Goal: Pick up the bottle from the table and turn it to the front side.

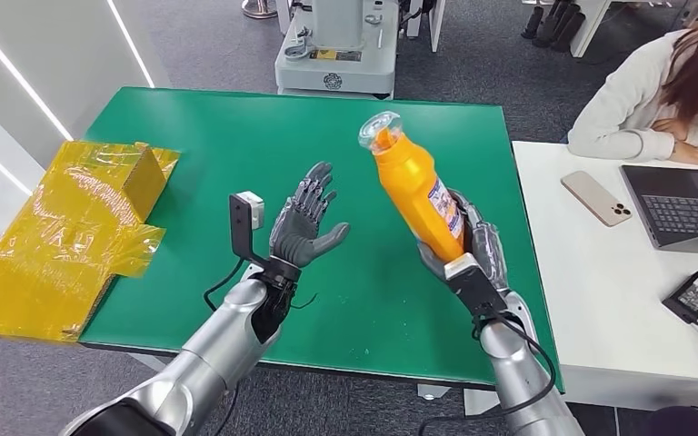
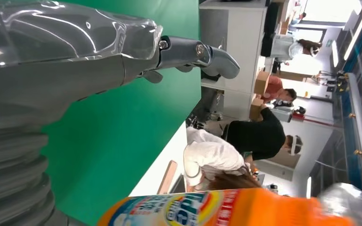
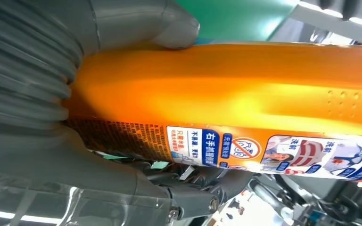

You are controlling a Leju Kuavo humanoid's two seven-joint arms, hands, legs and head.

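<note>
Since the bottle is already off the bench, held in the air by its lower body in the right robot hand and tilted with the clear cap leaning toward the left robot hand, the main risk is slip during rotation. Grip sits low and most of the bottle stands above it, so it's top-heavy; a fast wrist turn could lever it out. In the right wrist view the thumb presses on smooth orange plastic, with darker fingers under the label, so it may be slick. The left robot hand is released, fingers spread, holding nothing, near the bottle but apart. If it comes in to assist, an early clip on the neck could knock it loose. A drop lands on the bench or rolls toward the yellow packaging.
</note>
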